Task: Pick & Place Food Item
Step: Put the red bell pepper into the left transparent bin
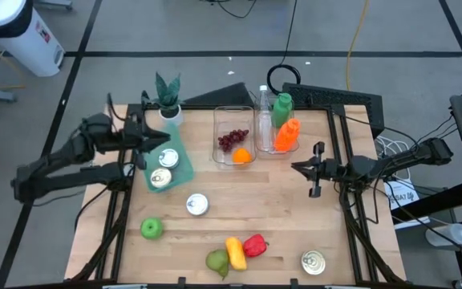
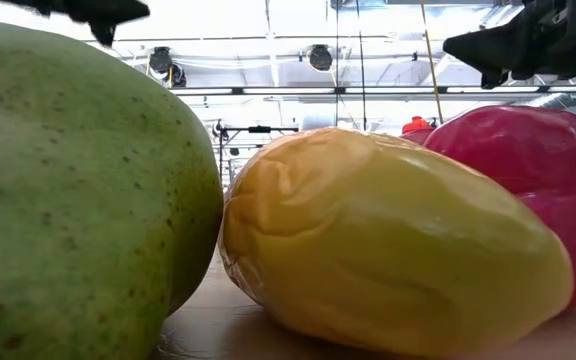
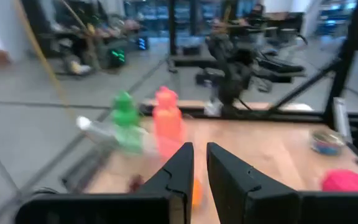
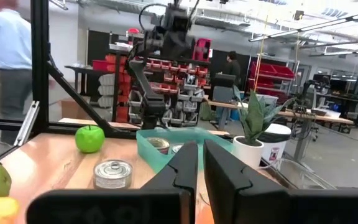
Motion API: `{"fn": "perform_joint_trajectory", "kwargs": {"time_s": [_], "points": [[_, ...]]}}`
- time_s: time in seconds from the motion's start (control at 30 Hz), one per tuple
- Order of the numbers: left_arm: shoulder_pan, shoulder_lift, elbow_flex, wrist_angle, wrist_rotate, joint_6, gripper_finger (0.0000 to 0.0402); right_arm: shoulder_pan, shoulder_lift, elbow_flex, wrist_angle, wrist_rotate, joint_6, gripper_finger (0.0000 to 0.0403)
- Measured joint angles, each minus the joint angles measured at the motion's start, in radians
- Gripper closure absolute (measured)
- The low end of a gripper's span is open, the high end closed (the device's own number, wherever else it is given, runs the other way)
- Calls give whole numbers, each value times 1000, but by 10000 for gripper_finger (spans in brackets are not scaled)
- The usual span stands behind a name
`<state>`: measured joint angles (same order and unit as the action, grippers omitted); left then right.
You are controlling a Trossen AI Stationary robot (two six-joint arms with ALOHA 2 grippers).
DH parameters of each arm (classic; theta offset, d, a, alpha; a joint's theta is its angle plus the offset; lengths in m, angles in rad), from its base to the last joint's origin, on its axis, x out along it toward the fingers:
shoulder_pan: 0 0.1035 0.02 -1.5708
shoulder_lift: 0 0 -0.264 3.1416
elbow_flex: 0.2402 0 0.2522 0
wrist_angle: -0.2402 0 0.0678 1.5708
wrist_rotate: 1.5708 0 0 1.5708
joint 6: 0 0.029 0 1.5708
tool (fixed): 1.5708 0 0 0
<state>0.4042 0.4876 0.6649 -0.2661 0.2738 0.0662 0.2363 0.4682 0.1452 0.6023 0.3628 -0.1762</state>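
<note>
Both closed and empty: left hand above the teal tray, right hand mid-surface. Green apple loose on the surface's near left; probably light, rigid, slick; best pinched across its widest girth.

Left end effector: over the tray (two cans inside).
Right end effector: bin and bottles just beyond it.

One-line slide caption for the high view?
Both hands, left and right, shut and empty above the table of food items.
</note>
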Motion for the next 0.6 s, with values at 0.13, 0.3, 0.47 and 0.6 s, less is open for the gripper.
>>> {"fn": "perform_joint_trajectory", "kwargs": {"time_s": [0.13,0.3,0.47,0.6], "points": [[23,-89,-171,144,91,-35,350,0,4,0,-1,-2,0,385],[23,-160,-361,340,132,-9,350,0,5,1,-31,-10,62,385],[22,-175,-499,477,147,-3,350,0,47,0,-132,-54,63,385],[29,-174,-543,491,140,13,350,-1,80,1,-85,-48,-4,385]]}}
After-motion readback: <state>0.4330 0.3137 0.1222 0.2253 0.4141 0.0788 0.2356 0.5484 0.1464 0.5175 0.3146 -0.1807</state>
